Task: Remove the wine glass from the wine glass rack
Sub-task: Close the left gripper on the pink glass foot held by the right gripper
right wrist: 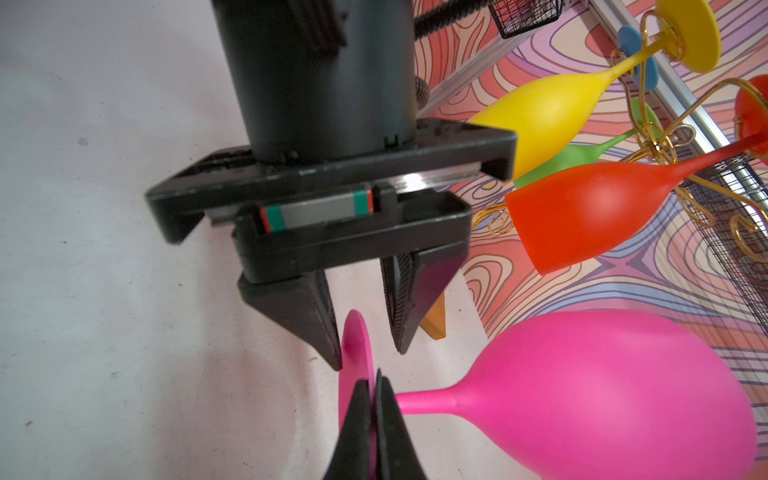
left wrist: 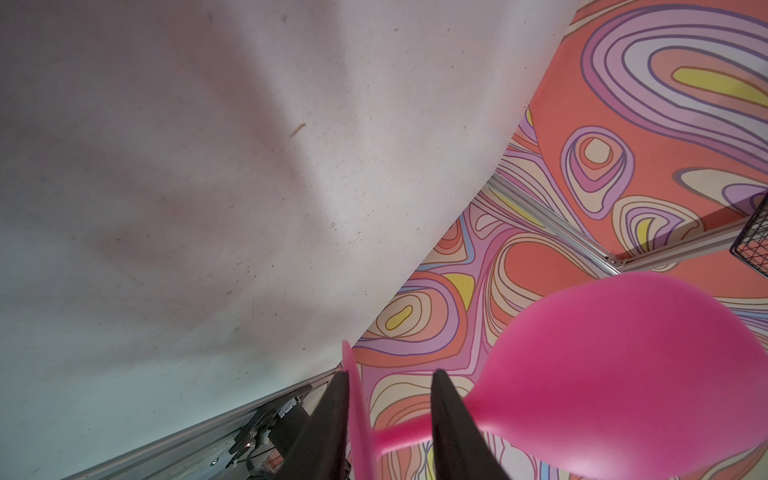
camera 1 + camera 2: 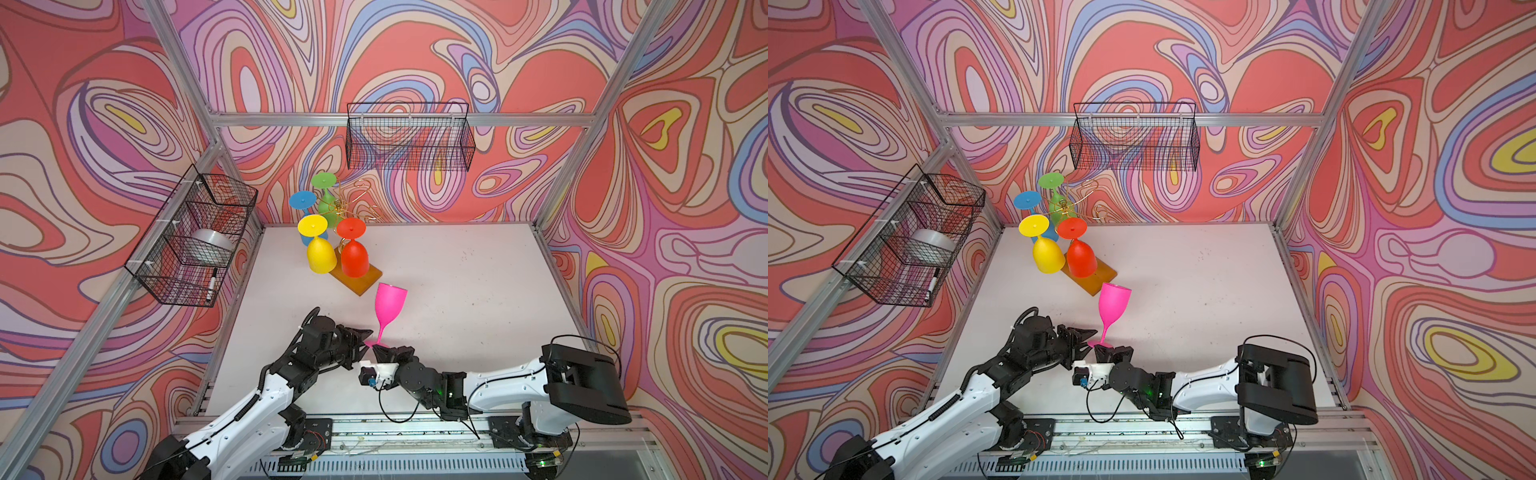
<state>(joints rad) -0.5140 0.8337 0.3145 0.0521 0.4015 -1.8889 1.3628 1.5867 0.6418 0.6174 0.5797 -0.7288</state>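
- The pink wine glass [image 3: 390, 301] is off the wine glass rack [image 3: 365, 284]. It is held up a bit tilted, cup on top, over the near middle of the white table [image 3: 478, 291], just in front of the rack's orange base.
- The right gripper [image 1: 374, 384] pinches the rim of the glass's flat round foot. Its jaws press on it from both sides.
- The left gripper [image 1: 369, 358] reaches in from the left. Its jaws are spread, and the foot sits in the gap between them. One finger [image 1: 328, 332] may be touching the foot, but that is hard to tell.
- The rack stands at the far left of the table. A yellow glass [image 3: 321, 257], a red glass [image 3: 354, 259], a green glass [image 3: 324, 180] and a blue glass [image 3: 302, 200] hang on it upside down.
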